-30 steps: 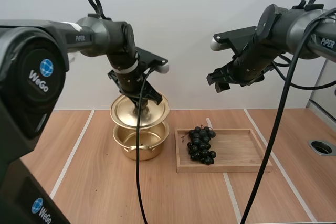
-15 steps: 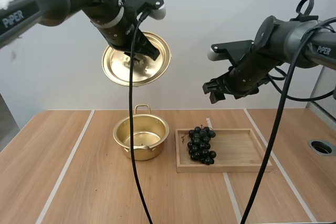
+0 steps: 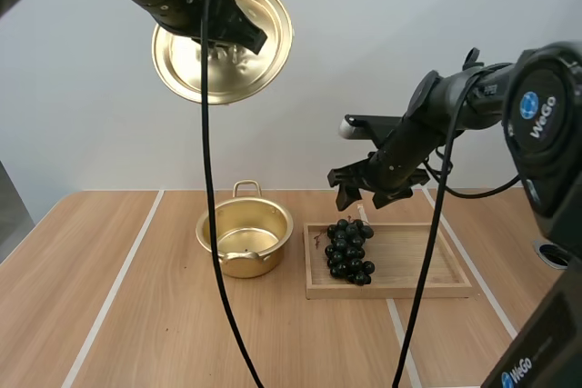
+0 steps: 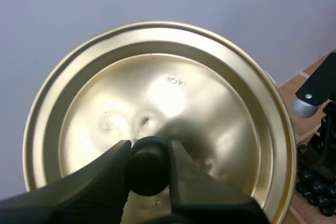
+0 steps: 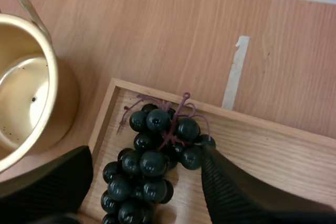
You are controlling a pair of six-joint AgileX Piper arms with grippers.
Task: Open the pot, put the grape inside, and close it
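Note:
The gold pot [image 3: 244,239] stands open on the table, left of the wooden tray [image 3: 414,265]. High above it my left gripper [image 3: 238,40] is shut on the black knob [image 4: 149,164] of the gold lid [image 3: 223,39], which is tilted with its top toward the camera. A bunch of dark grapes [image 3: 348,249] lies at the tray's left end. My right gripper [image 3: 364,195] hangs open just above the bunch, its fingers [image 5: 236,192] spread on either side of the grapes [image 5: 155,156]. The pot [image 5: 26,108] sits beside the tray's corner.
The tray's right half [image 3: 427,256] is bare wood. White tape lines [image 3: 123,270] run along the table. A round hole [image 3: 556,255] lies at the table's right edge.
My left gripper lifted the lid off the pot and carried it high up and slightly left. My right gripper came down and leftward to just over the grapes.

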